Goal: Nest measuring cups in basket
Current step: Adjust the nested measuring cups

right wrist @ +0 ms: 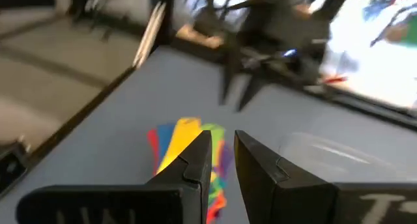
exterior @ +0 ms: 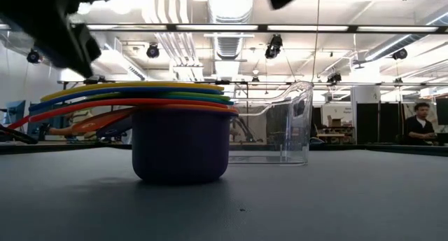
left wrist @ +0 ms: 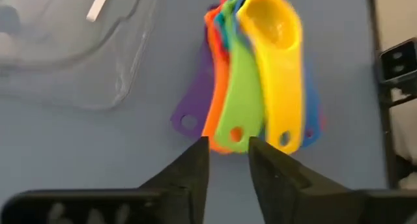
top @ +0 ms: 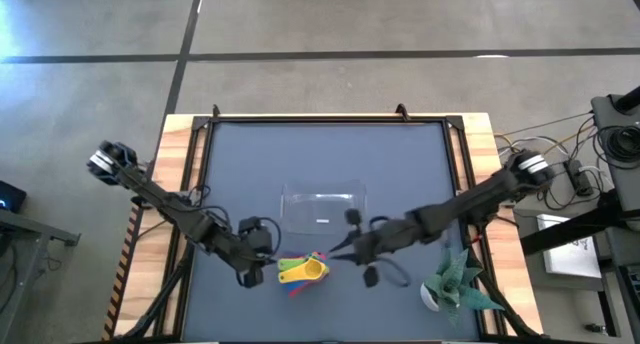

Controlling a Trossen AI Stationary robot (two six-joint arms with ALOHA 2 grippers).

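The measuring cups (top: 305,269) sit nested in one stack, the purple one's bottom (exterior: 180,160) on the table and the yellow one (left wrist: 270,28) on top. Their handles fan out toward my left gripper (left wrist: 228,146), which stands just short of the handle ends with a narrow gap between its fingers, touching nothing. The clear basket (top: 322,209) rests on the table just beyond the stack. My right gripper (right wrist: 223,138) hovers above and to the right of the cups (right wrist: 189,152), its fingers a little apart with nothing between them.
A potted green plant (top: 455,284) stands at the near right, close under my right arm. Wooden rails (top: 180,184) border the dark mat on both sides. Bare mat lies beyond the basket (exterior: 280,125). A person (exterior: 420,125) is in the room behind.
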